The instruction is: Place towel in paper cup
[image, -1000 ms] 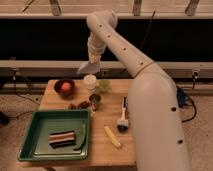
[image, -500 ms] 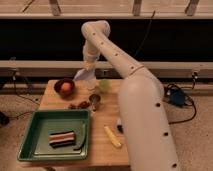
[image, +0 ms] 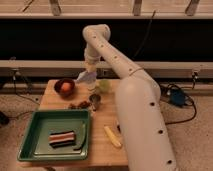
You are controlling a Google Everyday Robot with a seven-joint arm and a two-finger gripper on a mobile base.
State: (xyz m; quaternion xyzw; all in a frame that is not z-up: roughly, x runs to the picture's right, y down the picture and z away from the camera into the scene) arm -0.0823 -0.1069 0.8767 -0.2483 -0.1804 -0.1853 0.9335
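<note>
Pale grey-blue cloth, thin and limp, hangs from the gripper (image: 90, 69) at the far edge of the wooden table (image: 100, 150); this is the towel (image: 86, 76), being let go by the opening fingers and drooping to the left in a soft crumpled point. It dangles above the back of the table, between the dark bowl (image: 65, 87) and the pale green cup (image: 103, 86). The paper cup is visible just under the cloth.

The arm (image: 125, 85) is smooth white plastic, round-jointed, bending down from a high elbow and swelling into a thick cylinder that covers the table's right side.

In the bowl rests a round orange fruit (image: 65, 87). Nearer, a small dark metal cup (image: 95, 101) stands upright, with some brown lumpy bits (image: 80, 105) just to its left. At the front left lies a green rectangular plastic tray (image: 30, 145) holding a striped brown-and-white folded cloth (image: 62, 138). A pale yellow, stick-shaped thing (image: 112, 136) lies on the wood beside the tray.
</note>
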